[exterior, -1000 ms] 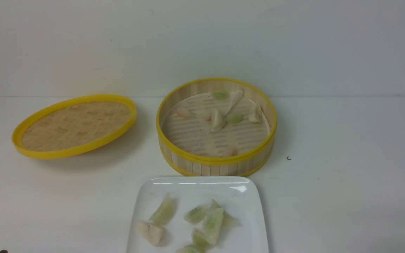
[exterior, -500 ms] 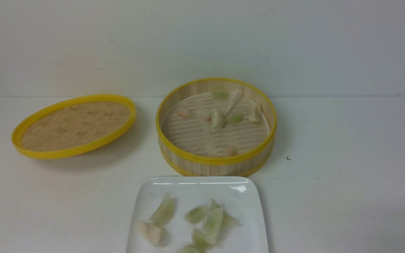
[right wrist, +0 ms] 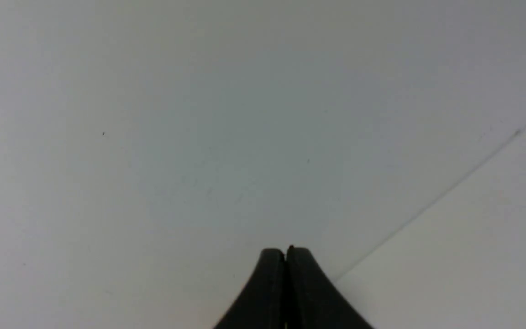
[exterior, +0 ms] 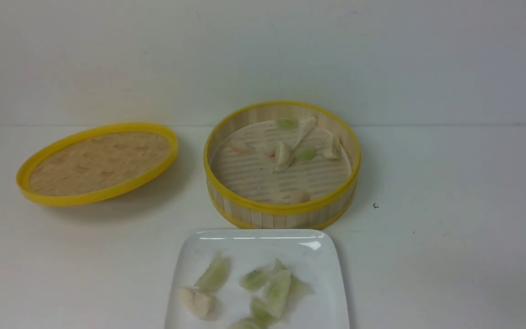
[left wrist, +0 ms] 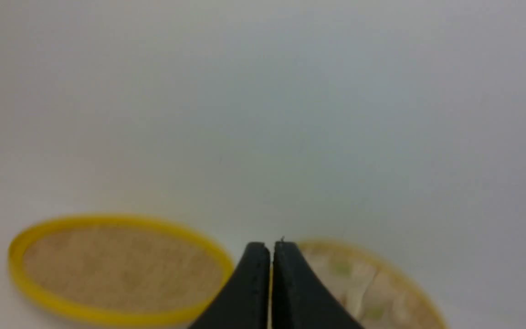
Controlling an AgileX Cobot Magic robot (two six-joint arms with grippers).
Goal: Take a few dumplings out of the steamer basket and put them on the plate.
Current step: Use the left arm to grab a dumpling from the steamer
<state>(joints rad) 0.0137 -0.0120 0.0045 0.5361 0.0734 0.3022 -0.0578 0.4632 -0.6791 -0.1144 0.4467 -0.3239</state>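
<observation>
The steamer basket [exterior: 281, 210] stands at the table's middle and holds several dumplings [exterior: 283, 156] on its paper-lined floor. The white plate [exterior: 254, 242] lies just in front of it with several pale green and whitish dumplings [exterior: 276, 287] on it. Neither gripper shows in the front view. In the left wrist view my left gripper [left wrist: 271, 249] is shut and empty, far back from the basket [left wrist: 381, 283], which shows blurred beyond it. In the right wrist view my right gripper [right wrist: 285, 253] is shut and empty, facing the bare wall and table.
The shallow yellow-rimmed woven lid [exterior: 96, 162] lies tilted on the table to the left of the basket; it also shows in the left wrist view [left wrist: 117, 267]. A small dark speck [exterior: 375, 206] sits on the table right of the basket. The wall stands behind.
A dark bit at the bottom left corner of the front view one second ago has gone out of view. The basket, plate and dumplings have not moved.
</observation>
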